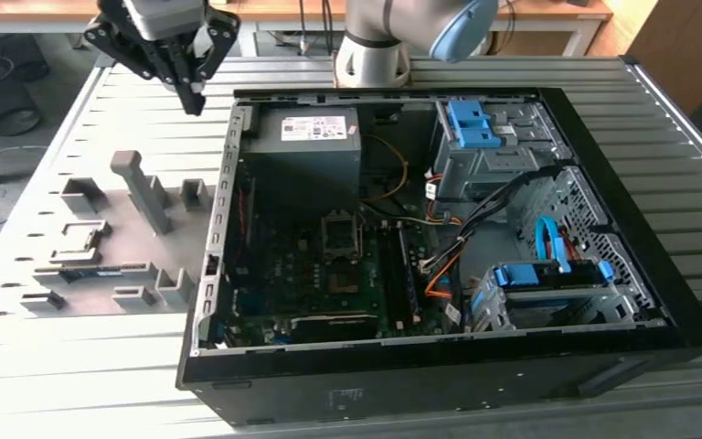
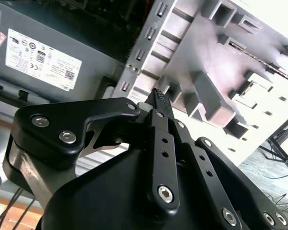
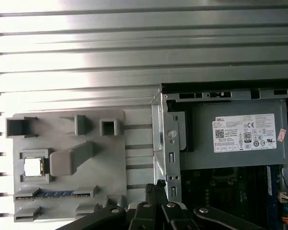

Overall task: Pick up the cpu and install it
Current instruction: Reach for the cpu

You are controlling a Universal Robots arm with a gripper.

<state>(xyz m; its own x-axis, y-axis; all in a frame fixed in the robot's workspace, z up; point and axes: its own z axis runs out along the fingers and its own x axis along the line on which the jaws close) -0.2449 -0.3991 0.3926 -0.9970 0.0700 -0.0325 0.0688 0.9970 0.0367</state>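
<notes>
The cpu, a small shiny square chip, lies flat in a square pocket of the grey fixture tray beside the computer case. My gripper hangs above the table near the case's far corner on the exterior view's left, well apart from the cpu. Its black fingertips meet with nothing between them in both wrist views. The dark cpu socket sits in the middle of the motherboard inside the open case.
The open black case holds a grey power-supply box, blue drive brackets and loose cables. A tall post and a memory stick are on the fixture tray. The slatted metal table ends at the exterior view's right.
</notes>
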